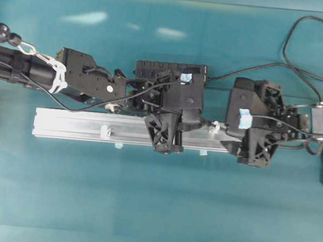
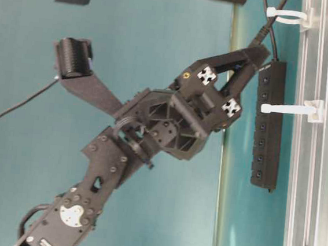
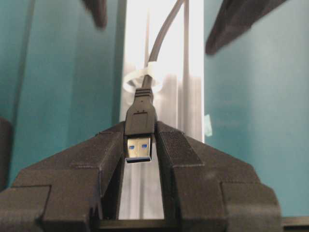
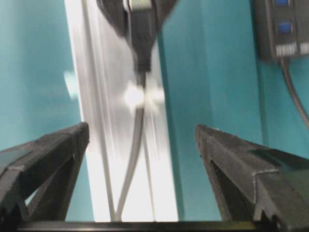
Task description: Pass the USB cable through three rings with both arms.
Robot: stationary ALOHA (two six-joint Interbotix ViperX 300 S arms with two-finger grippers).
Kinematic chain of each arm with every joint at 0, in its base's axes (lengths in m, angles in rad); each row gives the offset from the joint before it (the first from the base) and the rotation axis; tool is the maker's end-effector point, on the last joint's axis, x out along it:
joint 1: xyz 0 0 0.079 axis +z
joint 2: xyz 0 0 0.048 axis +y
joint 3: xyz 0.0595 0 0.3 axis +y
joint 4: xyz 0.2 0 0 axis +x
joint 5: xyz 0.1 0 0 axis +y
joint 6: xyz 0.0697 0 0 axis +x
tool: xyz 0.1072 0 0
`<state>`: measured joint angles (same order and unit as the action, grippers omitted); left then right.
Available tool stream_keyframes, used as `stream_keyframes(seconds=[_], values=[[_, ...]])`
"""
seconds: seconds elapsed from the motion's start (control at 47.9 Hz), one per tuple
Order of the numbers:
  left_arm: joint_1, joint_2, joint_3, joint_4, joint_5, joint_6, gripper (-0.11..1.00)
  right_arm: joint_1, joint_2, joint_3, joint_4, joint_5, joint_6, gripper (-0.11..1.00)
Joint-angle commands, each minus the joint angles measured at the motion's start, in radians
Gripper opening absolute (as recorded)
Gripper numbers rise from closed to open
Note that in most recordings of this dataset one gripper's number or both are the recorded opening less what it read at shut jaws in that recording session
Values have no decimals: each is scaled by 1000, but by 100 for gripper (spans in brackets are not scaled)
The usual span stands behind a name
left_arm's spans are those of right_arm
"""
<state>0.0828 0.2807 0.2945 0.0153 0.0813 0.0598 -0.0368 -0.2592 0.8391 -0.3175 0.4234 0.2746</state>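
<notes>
Overhead view, read from left to right. The silver rail [image 1: 74, 124] lies lengthwise across the middle of the teal counter [image 1: 152, 212], carrying three rings; the leftmost ring [image 1: 106, 131] stands free and unthreaded. Over the rail's middle, the left claw [image 3: 140, 145] is closed on the plug of the USB cable [image 3: 140, 116], metal tip pointing back toward the wrist camera. In the left wrist view the cord runs from the plug straight through a white ring [image 3: 142, 82] just beyond the fingertips, so the plug appears already drawn through this ring. A black multi-port hub [image 1: 172, 71] lies beside the rail on its far side. Nearer the counter's right edge, the right claw [image 4: 142, 140] stands wide apart and holds nothing, the cord passing between its fingers [image 4: 58, 145] untouched. Step in hand, by judgement: a handover has been made, and the left arm pulls the cable through. The next move calls for drawing slack leftward along the rail, then aligning the plug with the next ring.
</notes>
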Motion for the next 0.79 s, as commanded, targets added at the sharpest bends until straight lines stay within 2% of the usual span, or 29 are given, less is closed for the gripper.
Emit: stream_keyframes(seconds=[0.0,0.334,0.606,0.689,0.773], values=[[-3,-41,-8,2,6,20,25,0,8,-32,-3,-17,-2,69],[-5,-78,5,0,32,34,25,-8,66,-84,-5,-49,-6,68],[-8,-81,14,2,32,32,25,-38,101,-74,-3,-124,-2,64],[-8,-83,17,2,32,32,25,-48,100,-69,-5,-133,0,54],[-8,-83,17,2,32,32,25,-52,100,-67,-3,-137,-2,36]])
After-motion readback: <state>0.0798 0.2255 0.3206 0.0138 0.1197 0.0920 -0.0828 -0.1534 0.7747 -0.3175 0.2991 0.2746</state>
